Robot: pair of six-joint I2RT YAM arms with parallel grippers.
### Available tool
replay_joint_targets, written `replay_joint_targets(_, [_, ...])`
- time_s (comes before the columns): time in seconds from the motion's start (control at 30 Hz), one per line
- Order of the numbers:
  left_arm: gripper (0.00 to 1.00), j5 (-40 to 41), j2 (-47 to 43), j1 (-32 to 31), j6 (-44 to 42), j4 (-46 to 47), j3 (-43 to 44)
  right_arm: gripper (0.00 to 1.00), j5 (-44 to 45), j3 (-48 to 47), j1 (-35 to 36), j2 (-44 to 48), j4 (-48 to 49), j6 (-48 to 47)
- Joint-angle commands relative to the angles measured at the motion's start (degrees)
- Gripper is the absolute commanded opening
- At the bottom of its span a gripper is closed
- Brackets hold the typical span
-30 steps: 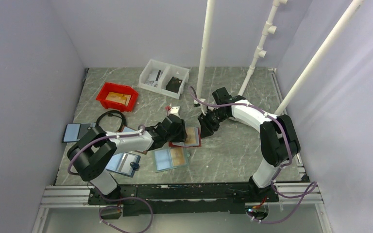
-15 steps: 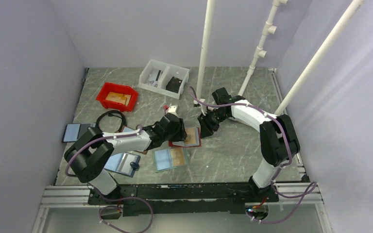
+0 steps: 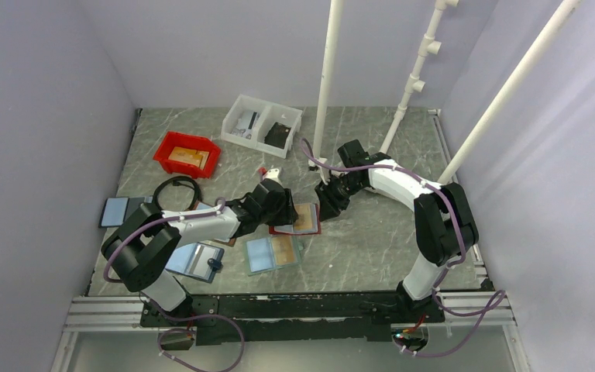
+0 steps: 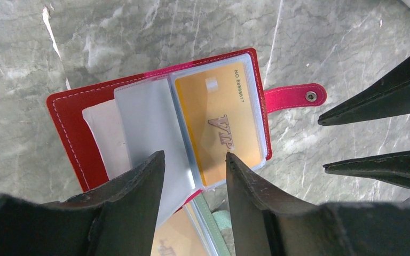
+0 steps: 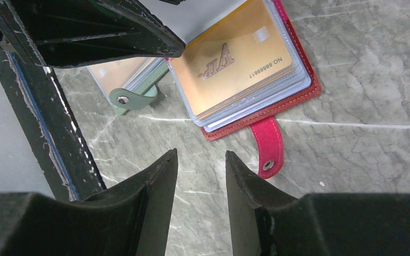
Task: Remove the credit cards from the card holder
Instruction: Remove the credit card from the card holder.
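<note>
Comparing with a second earlier, the left gripper (image 4: 195,160) is seen drawn slightly back to the left over the card holder (image 4: 69,133), its jaws parted a little wider above a clear sleeve (image 4: 147,122); nothing is visibly pinched. The holder is laid open, with a gold credit card (image 4: 219,122) sleeved in its right half. Its near edge is hidden by the fingers, and any cards beneath cannot be made out. Just right of the holder's pink tab (image 5: 267,146), the right gripper (image 5: 200,157) is held unmoved, jaws apart and empty.
</note>
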State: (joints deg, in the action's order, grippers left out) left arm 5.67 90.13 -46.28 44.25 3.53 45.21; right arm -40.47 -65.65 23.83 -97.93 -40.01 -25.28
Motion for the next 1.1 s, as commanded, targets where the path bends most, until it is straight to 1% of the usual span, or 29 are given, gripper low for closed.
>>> replay_joint_targets(0.0, [0.51, -1.52, -2.07, 0.48, 0.36, 0.54, 0.58, 0.41, 0.2, -2.16, 0.48, -0.28, 1.46, 0.22])
replay_joint_targets(0.53, [0.51, -4.65, -2.59, 1.83, -0.92, 2.53, -0.54, 0.41, 0.72, -2.29, 1.29, -0.67, 1.51, 0.31])
replay_joint_targets(1.07, [0.52, -5.14, -3.71, 2.42, -0.74, 3.14, -1.33, 0.41, 0.92, -2.29, 1.62, -0.67, 1.78, 0.49])
